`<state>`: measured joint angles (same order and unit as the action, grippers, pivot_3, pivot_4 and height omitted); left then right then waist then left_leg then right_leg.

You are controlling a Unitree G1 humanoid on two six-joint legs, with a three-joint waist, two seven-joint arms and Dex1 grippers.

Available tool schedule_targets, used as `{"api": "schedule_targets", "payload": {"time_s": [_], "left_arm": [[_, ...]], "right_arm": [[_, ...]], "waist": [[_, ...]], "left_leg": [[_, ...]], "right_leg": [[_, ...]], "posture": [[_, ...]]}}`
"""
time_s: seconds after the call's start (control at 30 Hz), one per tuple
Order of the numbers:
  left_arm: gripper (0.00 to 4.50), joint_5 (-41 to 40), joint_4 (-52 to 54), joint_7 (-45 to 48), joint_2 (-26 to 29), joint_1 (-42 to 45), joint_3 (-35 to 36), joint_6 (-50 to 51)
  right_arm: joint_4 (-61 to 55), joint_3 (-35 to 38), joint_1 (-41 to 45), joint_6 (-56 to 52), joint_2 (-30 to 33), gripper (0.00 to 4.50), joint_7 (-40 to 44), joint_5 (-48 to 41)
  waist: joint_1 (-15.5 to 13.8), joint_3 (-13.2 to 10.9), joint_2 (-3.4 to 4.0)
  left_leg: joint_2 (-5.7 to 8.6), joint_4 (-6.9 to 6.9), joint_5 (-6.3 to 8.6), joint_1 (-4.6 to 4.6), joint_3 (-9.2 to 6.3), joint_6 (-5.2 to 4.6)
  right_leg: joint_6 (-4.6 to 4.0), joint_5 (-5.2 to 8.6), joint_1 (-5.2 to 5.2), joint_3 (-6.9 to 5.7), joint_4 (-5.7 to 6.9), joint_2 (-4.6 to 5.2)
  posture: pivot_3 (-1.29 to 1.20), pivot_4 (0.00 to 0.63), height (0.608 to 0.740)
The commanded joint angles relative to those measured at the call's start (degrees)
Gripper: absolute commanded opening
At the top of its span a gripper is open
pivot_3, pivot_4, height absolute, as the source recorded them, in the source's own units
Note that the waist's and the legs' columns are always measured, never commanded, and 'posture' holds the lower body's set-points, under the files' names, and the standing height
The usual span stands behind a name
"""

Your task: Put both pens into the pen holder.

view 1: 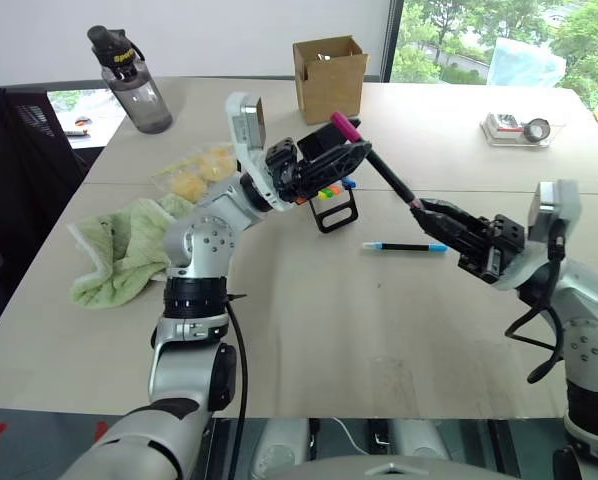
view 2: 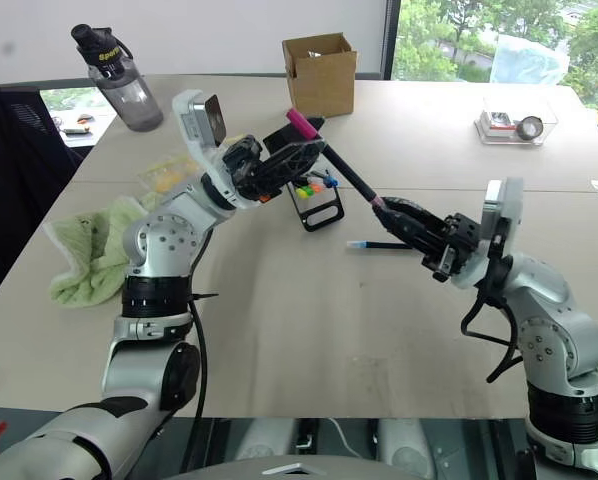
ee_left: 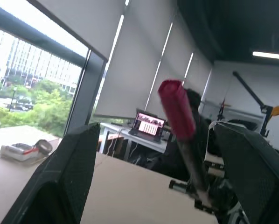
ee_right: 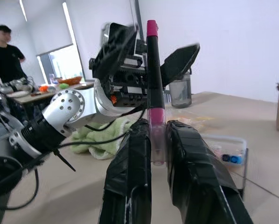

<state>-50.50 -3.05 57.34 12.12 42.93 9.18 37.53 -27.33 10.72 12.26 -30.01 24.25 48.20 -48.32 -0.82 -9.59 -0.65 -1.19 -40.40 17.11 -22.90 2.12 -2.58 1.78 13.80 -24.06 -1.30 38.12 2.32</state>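
The right gripper [view 1: 427, 209] clamps the lower end of the magenta-tipped pen [view 1: 373, 163], raised above the table [view 1: 309, 330] with its far tip between the spread fingers of the left gripper [view 1: 324, 155]. Under that meeting point stands the pen holder [view 1: 333, 205], mid-table. The blue-tipped pen [view 1: 404, 246] lies flat just beside the right gripper.
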Motion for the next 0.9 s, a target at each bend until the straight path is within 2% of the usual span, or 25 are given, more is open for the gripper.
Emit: {"api": "schedule_targets", "payload": {"time_s": [0.03, 0.13, 0.33, 0.6, 0.63, 0.67, 0.7, 0.8, 0.9], "left_arm": [[3.85, -5.6, 3.9, -2.0, -0.7, -0.4, 2.0, 2.9], [2.87, -6.9, 5.0, -2.2, 0.1, -1.6, 1.4, 4.5], [0.1, -10.0, 6.1, -3.8, -0.6, -1.7, 2.6, 5.2], [0.02, -12.6, 7.0, -6.6, -2.2, -1.2, 2.6, 4.6], [0.0, -12.2, 7.1, -6.7, -2.4, -1.1, 2.5, 4.0], [0.0, -11.4, 7.1, -6.8, -2.6, -1.1, 2.2, 3.2], [0.0, -10.4, 7.1, -7.2, -2.6, -1.0, 1.8, 2.5], [0.0, -5.7, 7.7, -8.3, -1.4, -0.8, -0.8, 0.6], [0.0, -1.3, 8.0, -9.8, -0.6, -0.2, -2.1, -2.2]], "right_arm": [[-2.5, -0.4, 1.7, 0.5, -0.6, 0.04, -1.7, -2.4], [-3.0, -1.2, 2.8, 0.5, -1.6, 0.04, -3.8, -3.4], [-3.6, -2.3, 3.0, -0.3, -2.0, 0.04, -5.1, -5.5], [-3.7, -2.9, 3.4, -4.5, -1.4, 0.04, -8.2, -11.9], [-3.8, -3.1, 3.3, -4.3, -1.2, 1.06, -8.4, -11.3], [-3.9, -3.4, 3.2, -3.3, -1.0, 1.34, -8.5, -9.5], [-3.6, -3.4, 2.7, -2.4, -0.6, 1.85, -8.5, -7.9], [-2.9, -0.9, -1.0, -1.6, 3.1, 2.95, -5.1, -6.3], [-0.7, 3.2, -5.5, 1.9, 7.5, 2.95, -1.8, -2.6]], "waist": [[0.1, 0.0, 0.0], [0.2, 0.0, 0.01], [0.0, 0.0, 0.01], [0.1, 0.0, 0.01], [0.1, 0.0, 0.01], [0.1, 0.0, 0.01], [0.1, 0.0, 0.01], [-0.2, 0.0, 0.01], [-0.2, 0.0, 0.0]], "left_leg": [[0.0, 0.0, 0.0, 0.0, 0.0, 0.0], [0.0, 0.0, 0.0, 0.05, 0.0, 0.0], [0.0, 0.01, 0.0, 0.07, 0.0, 0.0], [0.02, 0.02, 0.0, 0.09, -0.01, 0.0], [0.01, 0.02, 0.0, 0.09, -0.01, 0.0], [0.01, 0.02, 0.0, 0.09, -0.01, 0.0], [0.02, 0.02, 0.0, 0.09, -0.01, -0.01], [0.04, 0.02, 0.01, 0.09, -0.02, -0.01], [0.12, 0.02, 0.02, 0.07, -0.08, -0.04]], "right_leg": [[0.0, 0.0, 0.0, 0.0, 0.0, 0.0], [-0.01, 0.0, 0.01, 0.03, 0.03, -0.03], [-0.01, 0.0, 0.02, 0.05, 0.02, -0.05], [-0.01, 0.0, 0.09, 0.03, -0.04, -0.05], [-0.01, 0.0, 0.09, 0.02, -0.04, -0.05], [-0.01, 0.0, 0.09, 0.03, -0.04, -0.05], [-0.01, 0.0, 0.09, 0.03, -0.04, -0.05], [-0.01, 0.0, 0.12, 0.02, -0.07, -0.05], [0.0, 0.0, 0.22, -0.04, -0.2, 0.0]], "posture": [[0.0, 0.15, 0.736], [0.0, 0.15, 0.736], [0.0, 0.15, 0.736], [0.0, 0.15, 0.736], [0.0, 0.15, 0.736], [0.0, 0.15, 0.736], [0.0, 0.15, 0.736], [0.0, 0.15, 0.736], [0.0, 0.15, 0.736]]}}
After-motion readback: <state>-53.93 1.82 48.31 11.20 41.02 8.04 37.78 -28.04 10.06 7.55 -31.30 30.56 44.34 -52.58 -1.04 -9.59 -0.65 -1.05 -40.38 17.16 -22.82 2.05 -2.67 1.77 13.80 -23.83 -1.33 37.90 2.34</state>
